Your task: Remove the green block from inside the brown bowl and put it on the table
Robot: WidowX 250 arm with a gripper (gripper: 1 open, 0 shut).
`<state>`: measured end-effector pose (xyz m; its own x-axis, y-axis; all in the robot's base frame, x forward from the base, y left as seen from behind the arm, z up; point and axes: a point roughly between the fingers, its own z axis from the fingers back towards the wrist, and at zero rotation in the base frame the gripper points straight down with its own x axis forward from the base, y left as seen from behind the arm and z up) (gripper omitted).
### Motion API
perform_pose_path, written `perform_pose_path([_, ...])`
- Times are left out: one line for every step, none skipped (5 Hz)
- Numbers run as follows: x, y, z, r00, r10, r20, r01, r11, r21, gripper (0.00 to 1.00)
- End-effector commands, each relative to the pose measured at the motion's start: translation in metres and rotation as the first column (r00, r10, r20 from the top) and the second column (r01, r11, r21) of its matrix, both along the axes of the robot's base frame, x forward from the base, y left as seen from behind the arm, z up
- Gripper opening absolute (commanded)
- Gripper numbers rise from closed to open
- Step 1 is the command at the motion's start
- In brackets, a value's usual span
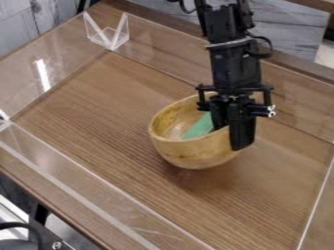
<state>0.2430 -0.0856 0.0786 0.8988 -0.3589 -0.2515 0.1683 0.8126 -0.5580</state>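
Note:
The brown bowl (pixel 181 153) sits right of centre on the table (pixel 98 103), tipped with its opening turned toward the left. Inside it the green block (pixel 198 125) leans against the right inner wall. My gripper (pixel 236 137) reaches steeply down into the bowl's right side. It is shut, and its black fingers (pixel 240 129) pinch the bowl's right rim, one inside by the block's right end and one outside. The fingers hide that end of the block and the part of the rim between them, so the grip itself is partly out of sight.
Clear acrylic walls (pixel 53 161) run along the table's edges, close to the front left. A small clear folded stand (pixel 107 31) sits at the far left corner. The black arm (pixel 225 34) rises above the bowl.

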Motion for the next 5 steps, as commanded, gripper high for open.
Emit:
perform_pose_path([-0.005, 0.004, 0.004, 1.0, 0.001, -0.02, -0.001, 1.0, -0.016, 0.0])
perform_pose_path([-0.007, 0.007, 0.007, 1.0, -0.002, -0.028, 0.001, 1.0, -0.022, 0.0])
perform_pose_path([-0.008, 0.01, 0.009, 0.999, -0.004, -0.037, 0.003, 1.0, -0.027, 0.0])
perform_pose_path([-0.009, 0.013, 0.011, 0.999, -0.006, -0.045, 0.005, 0.999, -0.033, 0.0])
perform_pose_path([-0.009, 0.017, 0.013, 0.999, -0.008, -0.05, 0.006, 0.999, -0.038, 0.0])
